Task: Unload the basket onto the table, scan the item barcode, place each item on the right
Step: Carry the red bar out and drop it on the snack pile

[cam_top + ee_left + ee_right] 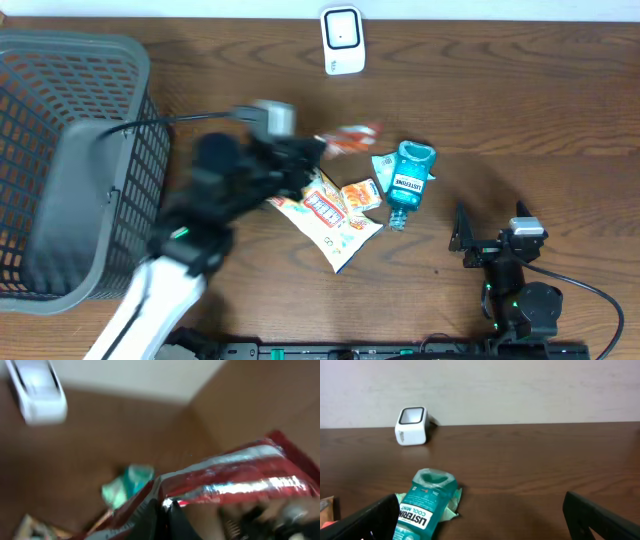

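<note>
A red and silver foil packet [240, 477] is seen clamped in the closed left gripper [164, 512], between the white scanner [341, 40] and the mouthwash bottle [408, 178], while the right gripper [490, 235] is spread wide and empty, low over the table [560, 120] beside that bottle.

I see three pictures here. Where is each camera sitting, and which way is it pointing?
Overhead: fixed above the table, looking straight down on basket, scanner, mouthwash bottle and packets; left arm and right arm both show.
Left wrist: rides the left arm, looking along the left pincer, shut on a red packet; blurred, scanner beyond.
Right wrist: rides the right arm, low, facing the back wall; the right pincer is open, its fingers framing the mouthwash bottle.
Shared: all three views catch the scanner.
</note>
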Action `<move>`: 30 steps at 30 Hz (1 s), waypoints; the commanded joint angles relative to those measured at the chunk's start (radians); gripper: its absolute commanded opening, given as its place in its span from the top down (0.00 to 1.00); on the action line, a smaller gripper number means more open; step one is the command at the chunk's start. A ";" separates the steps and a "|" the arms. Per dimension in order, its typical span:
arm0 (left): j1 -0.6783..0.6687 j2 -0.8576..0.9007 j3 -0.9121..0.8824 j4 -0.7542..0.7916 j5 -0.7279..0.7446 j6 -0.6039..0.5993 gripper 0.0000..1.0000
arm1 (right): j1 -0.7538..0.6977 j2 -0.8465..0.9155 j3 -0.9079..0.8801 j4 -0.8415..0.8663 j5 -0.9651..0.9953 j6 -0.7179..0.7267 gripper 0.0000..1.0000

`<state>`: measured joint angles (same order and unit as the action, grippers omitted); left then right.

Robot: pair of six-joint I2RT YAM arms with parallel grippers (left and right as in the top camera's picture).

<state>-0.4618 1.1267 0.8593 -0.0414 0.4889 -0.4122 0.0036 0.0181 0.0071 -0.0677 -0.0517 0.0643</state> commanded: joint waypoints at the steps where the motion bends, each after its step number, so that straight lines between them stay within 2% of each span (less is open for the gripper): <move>1: -0.113 0.167 0.009 -0.002 -0.145 0.106 0.93 | -0.005 0.000 -0.002 -0.003 0.001 -0.002 0.01; 7: -0.219 0.467 0.009 0.036 -0.177 0.098 0.93 | -0.005 0.000 -0.002 -0.003 0.001 -0.002 0.01; 10: -0.225 0.489 0.009 0.067 -0.177 0.093 0.92 | -0.005 0.000 -0.002 -0.003 0.001 -0.002 0.01; 11: -0.220 0.472 0.012 0.087 -0.177 0.093 0.83 | -0.005 0.000 -0.002 -0.003 0.001 -0.002 0.01; 12: -0.213 0.454 0.020 0.096 -0.177 0.094 0.64 | -0.005 0.000 -0.002 -0.003 0.001 -0.002 0.01; 13: -0.204 0.432 0.032 0.099 -0.177 0.094 0.56 | -0.005 0.000 -0.002 -0.003 0.001 -0.002 0.01; 14: -0.193 0.405 0.049 0.100 -0.178 0.100 0.43 | -0.005 0.000 -0.002 -0.003 0.001 -0.002 0.01; 16: -0.161 0.336 0.091 0.099 -0.195 0.108 0.28 | -0.005 0.000 -0.002 -0.003 0.001 -0.002 0.01; 17: -0.147 0.307 0.111 0.100 -0.198 0.120 0.23 | -0.005 0.000 -0.002 -0.003 0.001 -0.002 0.01; 19: -0.112 0.239 0.167 0.099 -0.205 0.186 0.10 | -0.005 0.000 -0.002 -0.003 0.001 -0.002 0.01; 22: -0.074 0.150 0.276 0.090 -0.320 0.282 0.06 | -0.005 0.000 -0.002 -0.003 0.001 -0.002 0.01; 26: -0.066 0.092 0.439 0.036 -0.561 0.512 0.04 | -0.005 0.000 -0.002 -0.003 0.001 -0.002 0.01; 30: -0.066 0.090 0.592 -0.142 -0.832 0.715 0.03 | -0.005 0.000 -0.002 -0.003 0.001 -0.002 0.01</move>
<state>-0.5316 1.2083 1.3666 -0.0952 -0.0586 0.0677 0.0040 0.0177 0.0071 -0.0677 -0.0517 0.0643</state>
